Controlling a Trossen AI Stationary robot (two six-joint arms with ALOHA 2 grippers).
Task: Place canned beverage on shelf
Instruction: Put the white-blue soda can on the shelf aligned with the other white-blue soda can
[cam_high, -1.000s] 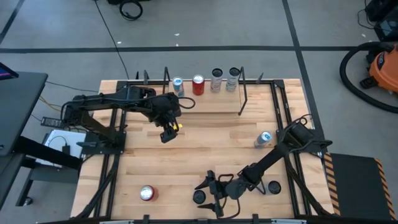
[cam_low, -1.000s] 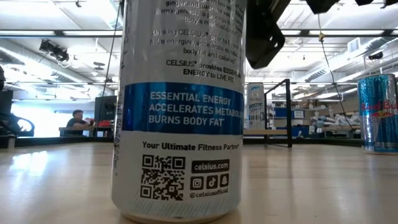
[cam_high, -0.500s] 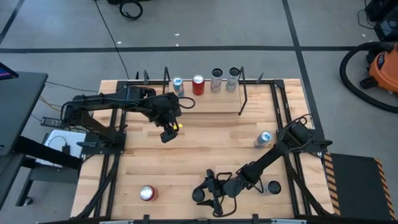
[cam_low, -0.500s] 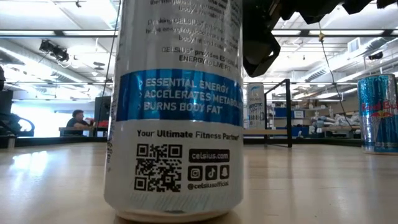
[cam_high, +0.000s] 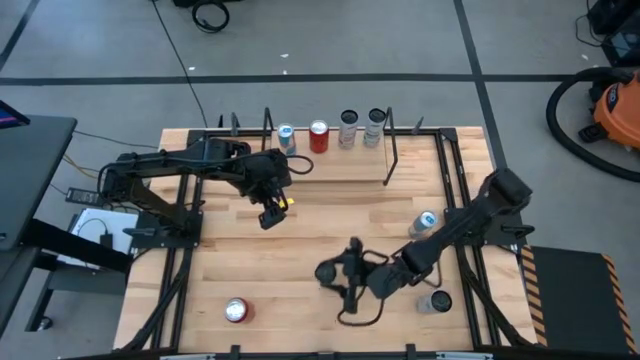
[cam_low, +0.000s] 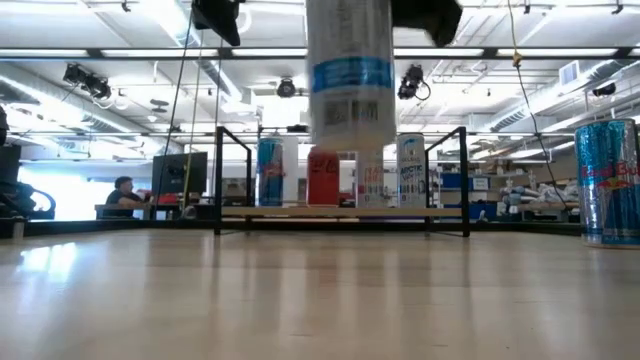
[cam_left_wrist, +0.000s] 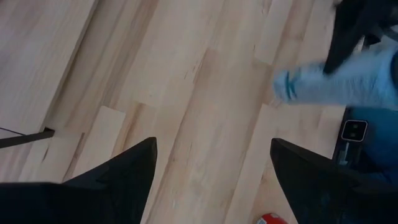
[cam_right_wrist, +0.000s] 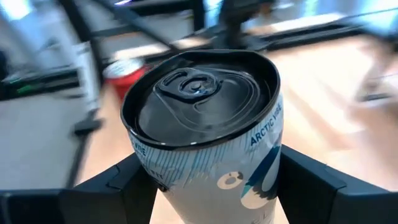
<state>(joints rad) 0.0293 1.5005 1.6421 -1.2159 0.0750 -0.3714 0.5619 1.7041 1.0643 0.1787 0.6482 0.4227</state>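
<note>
A white-and-blue canned beverage (cam_right_wrist: 205, 124) hangs upright above the near middle of the table, its dark top (cam_high: 327, 272) showing from above, with my right gripper (cam_high: 345, 277) shut on it. The low view shows the can (cam_low: 350, 80) well off the tabletop. The shelf (cam_low: 340, 212), a low wooden plank (cam_high: 330, 165) with black rods, stands at the far edge and carries several cans. My left gripper (cam_high: 268, 214) hovers open over the table's left-centre with only bare wood between its fingers (cam_left_wrist: 124, 180). My right gripper pinches the can's side wall (cam_right_wrist: 171, 177) between its two fingers (cam_right_wrist: 118, 183), one on each side, below the top rim. The fingers come nearly level from the table's right side. The can stays upright, lifted clear of the table.
A red can (cam_high: 237, 310) stands near the front left corner. A blue-silver can (cam_high: 424, 223) stands at the right, seen large in the low view (cam_low: 610, 180), and another can (cam_high: 435, 300) at the near right. Bare wood lies between the held can and the shelf.
My right gripper has closed on the white can at the near edge, then risen and moved toward the far edge with it. The can, which stood on the table, now hangs upright clear of it.
</note>
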